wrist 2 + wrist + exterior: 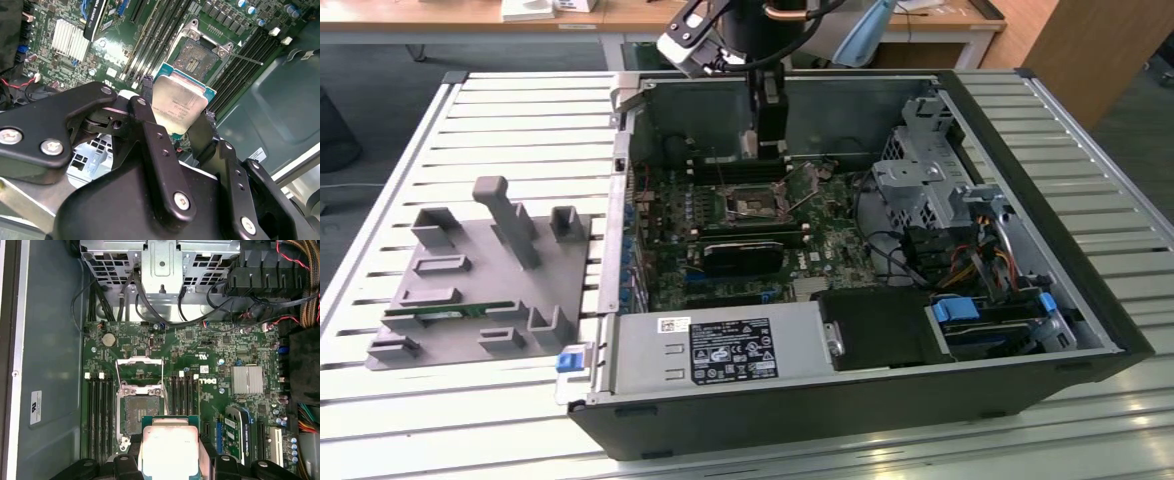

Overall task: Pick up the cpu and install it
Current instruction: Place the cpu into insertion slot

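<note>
The cpu (177, 102) (167, 447), a flat square chip with a silver-grey top plate and a green rim, is clamped between the black fingers of my gripper (175, 120) (170, 462), which is shut on it. In both wrist views it hangs above the motherboard, just beside the open socket (197, 55) (139, 410), whose metal frame is lifted. In the exterior view my gripper (765, 150) reaches down into the open computer case (1067, 290), a little beyond the socket (754, 205).
Memory slots (100, 410) flank the socket. A silver heatsink (246, 380), cables (165, 315) and a metal drive cage (921, 180) crowd the case. The power supply (720, 350) sits at the near side. A grey holder block (474, 280) with a green memory stick (447, 310) lies on the exterior view's left.
</note>
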